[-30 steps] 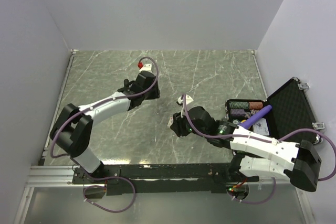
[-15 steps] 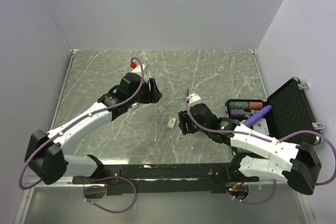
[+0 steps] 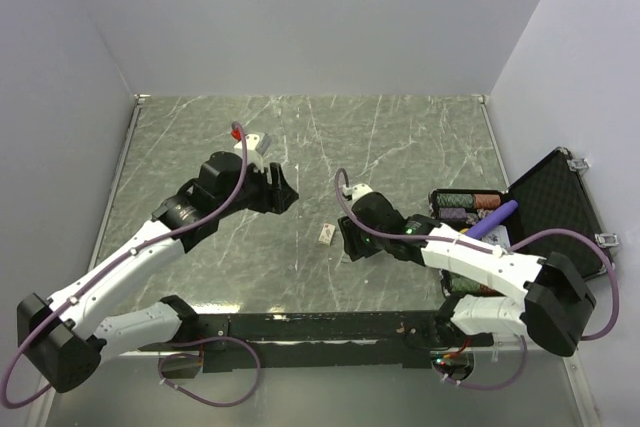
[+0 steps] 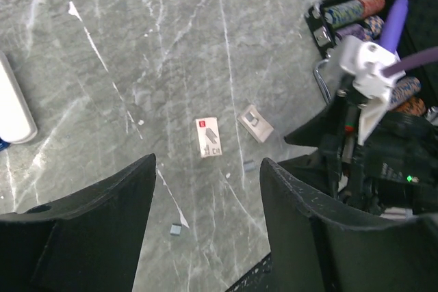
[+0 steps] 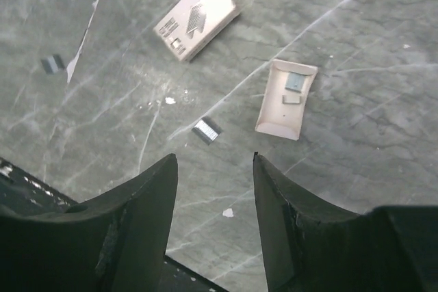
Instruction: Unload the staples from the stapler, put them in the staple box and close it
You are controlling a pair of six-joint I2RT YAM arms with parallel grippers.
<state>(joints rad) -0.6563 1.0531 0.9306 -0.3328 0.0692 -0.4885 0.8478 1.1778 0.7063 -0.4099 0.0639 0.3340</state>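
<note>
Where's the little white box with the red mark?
In the left wrist view, the little box lies flat on the marble table, mid-frame, just beside the open beige tray and not touching it.

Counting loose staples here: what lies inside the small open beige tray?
Inside the beige tray, two small grey pieces sit near one end; the rest looks bare. Nothing covers it; its underside is hidden.
</note>
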